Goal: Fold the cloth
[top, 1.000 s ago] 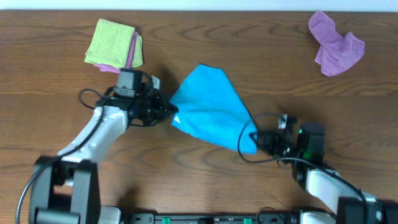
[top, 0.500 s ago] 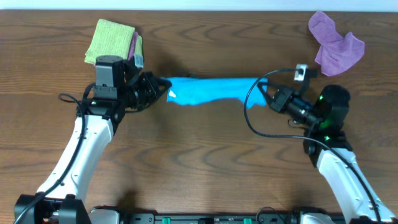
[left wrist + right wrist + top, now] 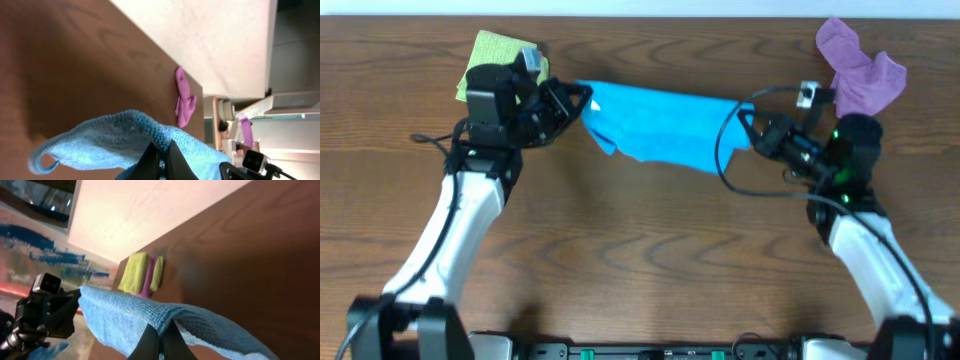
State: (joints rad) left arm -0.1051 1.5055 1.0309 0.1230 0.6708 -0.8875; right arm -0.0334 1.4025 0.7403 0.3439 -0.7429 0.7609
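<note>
The left pincer [image 3: 582, 102] and right pincer [image 3: 748, 128] clench opposite ends of the blue terry cloth [image 3: 660, 125]. It stretches between them over the brown wooden surface [image 3: 640, 260].

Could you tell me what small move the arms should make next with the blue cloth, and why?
Probably lower both together to lay the blue cloth flat: the left gripper and right gripper each pinch an end, holding it stretched above the table.

blue cloth [image 3: 660, 125], nubby weave, stretched out lengthwise at 12 o'clock, running from 11 to 1, pinched at both ends, lower edge sagging.
</note>
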